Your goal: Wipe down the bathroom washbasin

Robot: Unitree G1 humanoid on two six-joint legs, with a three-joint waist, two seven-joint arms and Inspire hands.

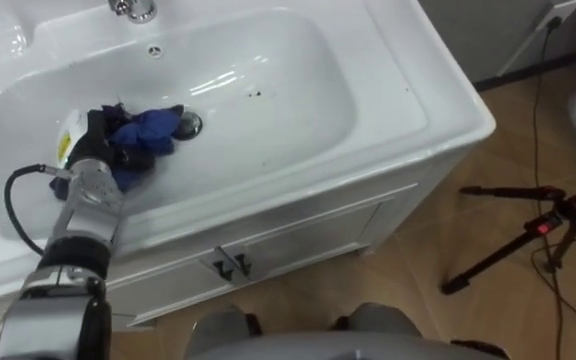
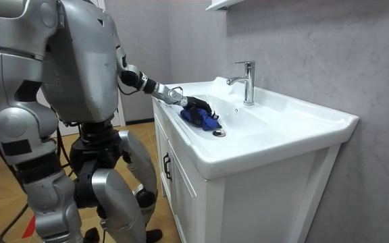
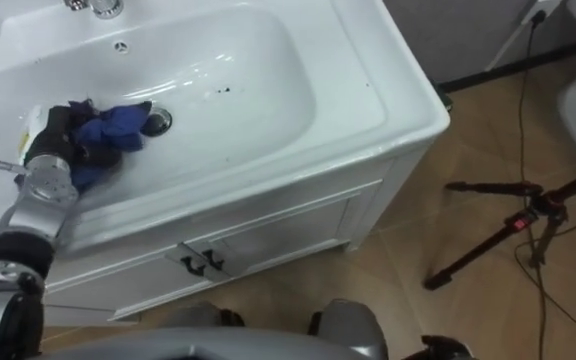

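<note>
The white basin [image 1: 298, 110] is set in a white vanity top. On its bottom, left of the drain [image 1: 189, 124], lies a crumpled blue cloth [image 1: 153, 128]. My left hand [image 1: 100, 138] reaches in from the lower left and rests on the cloth's left part, fingers curled into it. In the room view I stand at the vanity's front, with the left hand [image 2: 196, 104] and the cloth [image 2: 206, 119] down inside the basin [image 2: 262, 125]. A few small dark specks [image 1: 253, 94] mark the basin floor right of the drain.
A chrome faucet [image 2: 247, 81] rises at the basin's back edge. Below the top are cabinet doors with dark handles [image 1: 230, 265]. On the wooden floor to the right stands a black tripod [image 1: 528, 225], with a cable running up to a wall socket.
</note>
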